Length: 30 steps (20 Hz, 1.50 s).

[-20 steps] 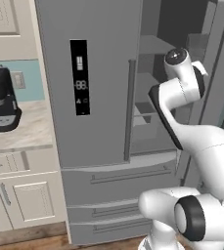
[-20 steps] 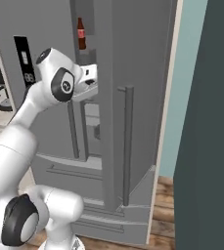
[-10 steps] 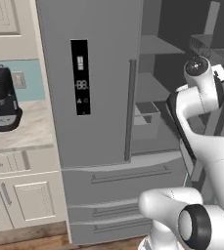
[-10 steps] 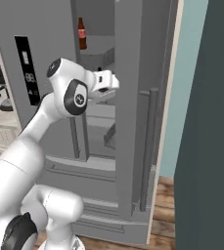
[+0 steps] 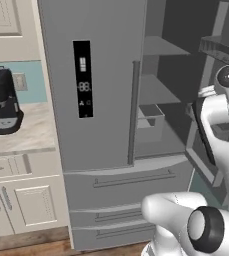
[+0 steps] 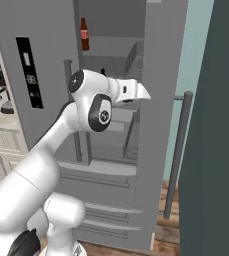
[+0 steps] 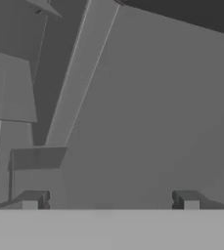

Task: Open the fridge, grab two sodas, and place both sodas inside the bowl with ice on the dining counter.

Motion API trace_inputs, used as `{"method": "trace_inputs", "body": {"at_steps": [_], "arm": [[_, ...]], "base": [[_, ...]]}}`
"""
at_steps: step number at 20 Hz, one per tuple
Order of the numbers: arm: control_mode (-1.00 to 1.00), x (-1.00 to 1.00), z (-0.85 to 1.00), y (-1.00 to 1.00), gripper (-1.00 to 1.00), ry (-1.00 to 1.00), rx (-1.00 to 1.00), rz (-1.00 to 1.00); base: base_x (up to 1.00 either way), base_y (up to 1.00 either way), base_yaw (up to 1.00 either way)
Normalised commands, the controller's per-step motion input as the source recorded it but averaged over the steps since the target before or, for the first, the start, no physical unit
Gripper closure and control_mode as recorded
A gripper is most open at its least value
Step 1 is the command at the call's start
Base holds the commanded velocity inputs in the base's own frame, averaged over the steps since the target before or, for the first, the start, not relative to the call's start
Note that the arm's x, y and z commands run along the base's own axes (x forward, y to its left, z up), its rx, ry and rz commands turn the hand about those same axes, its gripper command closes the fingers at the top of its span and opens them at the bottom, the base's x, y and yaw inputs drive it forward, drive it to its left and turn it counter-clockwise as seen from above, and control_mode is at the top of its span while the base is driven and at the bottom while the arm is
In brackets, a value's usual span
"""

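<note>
Over the last second the right-hand door of the fridge had swung from partly open to well open, the arm sweeping out to the robot's right with it, so the shelves inside now stood exposed. That suggested the opening step was close to done and the reach for a bottle could come next. One soda stood upright on an upper shelf at the left of the opening; a small dark neck lower down, just above the arm, may have been the second bottle, but it was too small to be sure. The claw was spread, its two tips well apart and pinching nothing, facing a plain grey surface, probably the inside of the door. The bowl with ice and the dining worktop lay outside these views. Part of the lower shelves was hidden behind the arm.
</note>
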Motion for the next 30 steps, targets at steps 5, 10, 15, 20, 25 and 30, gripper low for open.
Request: {"method": "trace_inputs", "body": {"at_steps": [5,10,15,20,25,30], "arm": [[-1.00,0.00,0.00,-0.47,-1.00,0.01,0.21,-0.02],[-1.00,-0.28,0.00,0.00,-1.00,0.00,0.20,0.00],[-1.00,-0.57,0.00,0.72,-1.00,0.00,0.17,0.02],[-1.00,-0.41,-0.03,1.00,-1.00,0.00,0.12,0.06],[-1.00,-0.25,-0.08,1.00,-1.00,0.00,0.15,0.09],[-1.00,-0.01,-0.08,1.00,-1.00,0.00,0.16,0.15]], "base": [[0.00,0.00,0.00],[0.00,0.00,0.00],[0.00,0.00,0.00],[0.00,0.00,0.00],[0.00,0.00,0.00],[0.00,0.00,0.00]]}}
